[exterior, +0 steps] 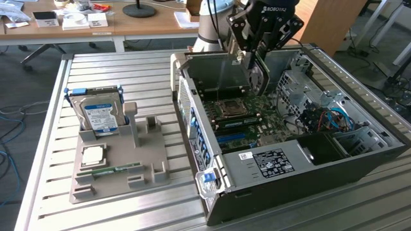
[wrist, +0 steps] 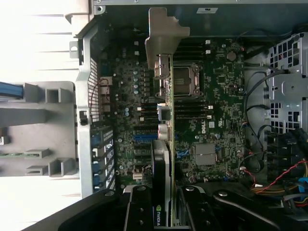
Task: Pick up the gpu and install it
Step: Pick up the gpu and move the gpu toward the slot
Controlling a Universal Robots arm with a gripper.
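- Exterior view: we see the gripper (exterior: 249,52) clamped on the gpu (exterior: 259,79) at upper centre of frame, card upright above the open PC case (exterior: 308,178).
- Wrist view adds the card edge-on: silver bracket (wrist: 162,38) at the end away from the fingers (wrist: 139,207), motherboard (wrist: 216,96) behind it.
- Exterior view's left: grey tray (exterior: 115,180) holding one hard drive (exterior: 97,115), one processor chip (exterior: 93,155) and one memory stick (exterior: 112,169).
- We count one gpu, one gripper, one case.

Black gripper (exterior: 257,48) in the upper middle of the frame, white block lettering across its body, 2 jointed black linkage fingers (wrist: 140,209) with round pivot screws, glossy finish, pale grey tubular arm (exterior: 209,24)
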